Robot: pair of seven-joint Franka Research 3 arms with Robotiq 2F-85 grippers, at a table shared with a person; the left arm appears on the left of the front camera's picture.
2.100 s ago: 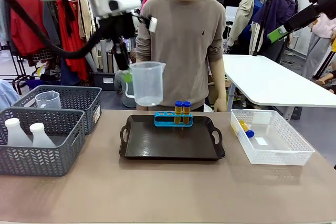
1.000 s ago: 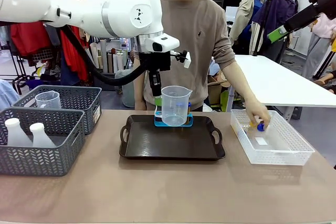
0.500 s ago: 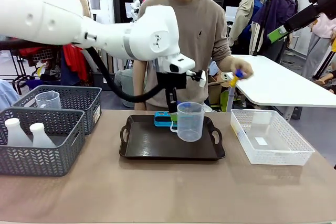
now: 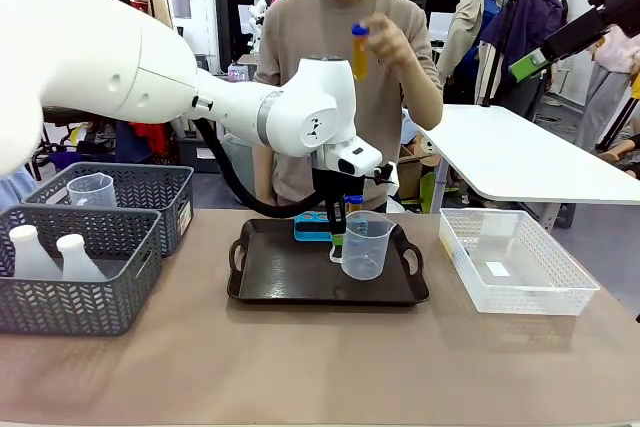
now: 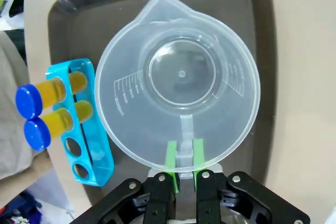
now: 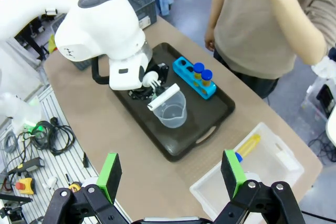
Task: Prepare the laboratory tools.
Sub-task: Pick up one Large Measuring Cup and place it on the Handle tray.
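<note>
1. Brings the beaker point(image 4: 365, 245) down from high over the desk's point(image 4: 300, 367) left side onto the tray's point(image 4: 280, 277) right half — resting or just above, impossible to tell.
2. Keeps the left end effector point(image 5: 185, 157) pinched narrow on the beaker handle; leaves only the letting-go, by the look of it.
3. Shows the person's hand point(image 4: 388, 42) now raised to chest height with a tube point(image 4: 359, 50) lifted out of the bin point(image 4: 520, 297) — probably bound for the rack point(image 5: 79, 124).
4. Finds the rack at the tray's far edge, just beside the beaker, two tubes point(image 5: 58, 92) in, two holes free.
5. Puts the left arm point(image 4: 290, 117) right in front of the rack, not blocking the hand.
6. Holds the right end effector point(image 6: 170, 177) wide and bare, high above the desk.
7. Leaves flasks point(image 4: 35, 252) and a second beaker point(image 4: 92, 190) in the grey baskets point(image 4: 70, 307), well apart from the tray.
</note>
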